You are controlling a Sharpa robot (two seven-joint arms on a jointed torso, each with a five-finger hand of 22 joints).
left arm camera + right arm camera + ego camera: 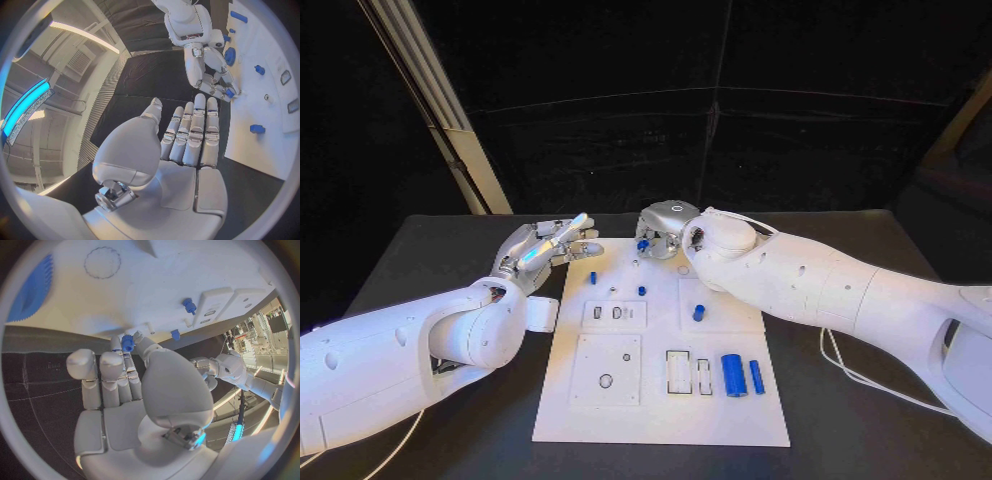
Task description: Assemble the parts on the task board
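The head view looks obliquely down across the table (444,235), the board (661,400) central, arms entering from both lower sides. Each wrist view sits close behind its own hand, facing along the fingers toward the board (262,145) (125,295). All three share the board's far end.

Robot lab: black table (444,250), dark curtained backdrop (733,100).

- Task board (661,420) lies at the middle of the table (430,250).
- Two parts, a thick one (733,375) and a thin one (756,376), lie side by side near the board's right edge.
- Small parts (593,277) stand toward its far edge.
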